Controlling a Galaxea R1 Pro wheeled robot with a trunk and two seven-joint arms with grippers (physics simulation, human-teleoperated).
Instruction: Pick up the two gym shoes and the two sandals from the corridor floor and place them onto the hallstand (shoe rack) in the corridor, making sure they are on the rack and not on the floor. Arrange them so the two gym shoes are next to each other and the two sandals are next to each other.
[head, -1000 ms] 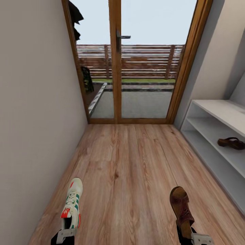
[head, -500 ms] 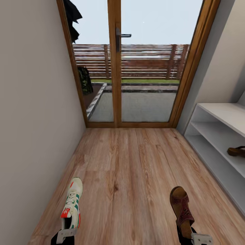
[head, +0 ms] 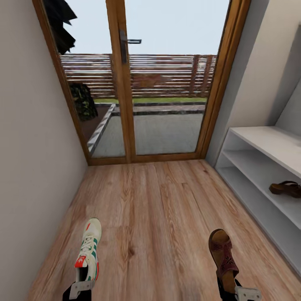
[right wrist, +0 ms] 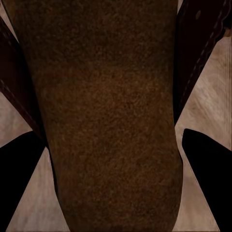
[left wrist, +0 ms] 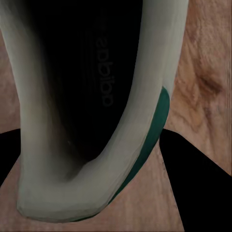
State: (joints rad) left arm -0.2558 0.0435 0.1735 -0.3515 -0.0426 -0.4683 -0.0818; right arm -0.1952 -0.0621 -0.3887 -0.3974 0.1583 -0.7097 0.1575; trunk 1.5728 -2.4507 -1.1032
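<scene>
View swung right; two sandals [head: 223, 255] [head: 285, 188], one sneaker [head: 88, 250].

We're seeing one gym shoe [head: 89, 250], held low at left. We're counting two sandals: one sandal held low at right [head: 223, 257], a second sandal on the hallstand's [head: 267, 144] middle shelf [head: 286, 188]. One hallstand.

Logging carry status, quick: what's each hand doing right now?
Left hand: closed on a gym shoe.
Right hand: closed on a sandal.
</scene>
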